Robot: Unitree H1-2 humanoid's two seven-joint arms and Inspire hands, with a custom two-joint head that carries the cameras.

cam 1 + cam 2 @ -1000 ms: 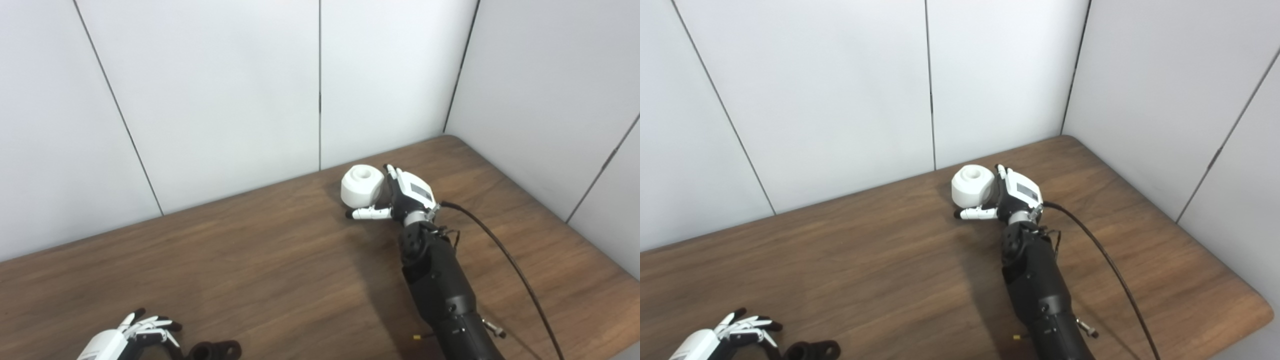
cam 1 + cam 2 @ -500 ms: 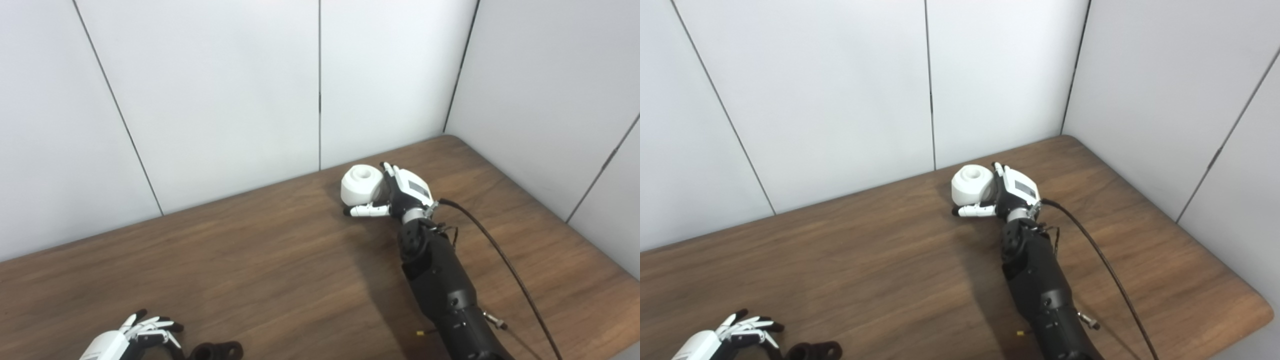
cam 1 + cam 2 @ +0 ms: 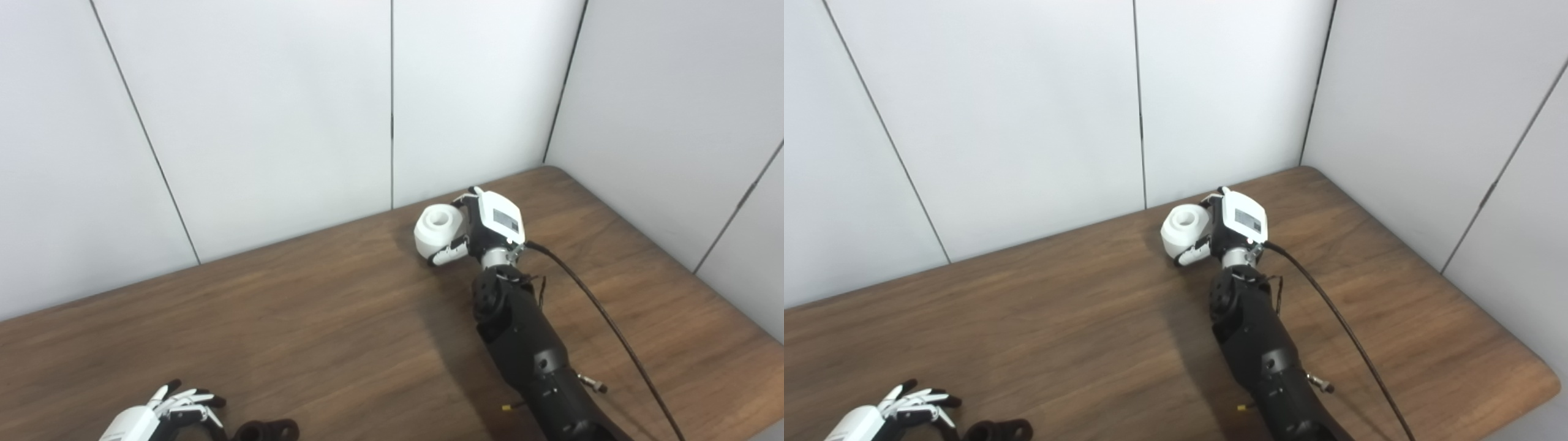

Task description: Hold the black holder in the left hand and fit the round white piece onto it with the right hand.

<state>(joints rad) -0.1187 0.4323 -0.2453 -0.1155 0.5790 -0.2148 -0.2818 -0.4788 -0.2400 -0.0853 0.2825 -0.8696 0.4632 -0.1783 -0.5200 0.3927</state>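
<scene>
The right hand (image 3: 484,229) is at the far side of the wooden table (image 3: 318,324), close to the white wall panels (image 3: 275,110), and it is closed around the round white piece (image 3: 437,230). Its thumb lies across the near lower side of the piece and its other fingers wrap the far right side, so the piece sits held in the hand with its open round hole facing up and slightly left. Whether the piece touches the tabletop cannot be told. A black cable (image 3: 603,324) runs from the wrist toward the near right edge.

The left hand (image 3: 160,415) is at the near left corner, low over the table, with its fingers (image 3: 184,398) curled and holding the black holder. The black holder (image 3: 264,430) is held at the right side of that hand (only its upper part shows, cut off by the bottom edge), by the fingertips. It is well apart from the white piece.
</scene>
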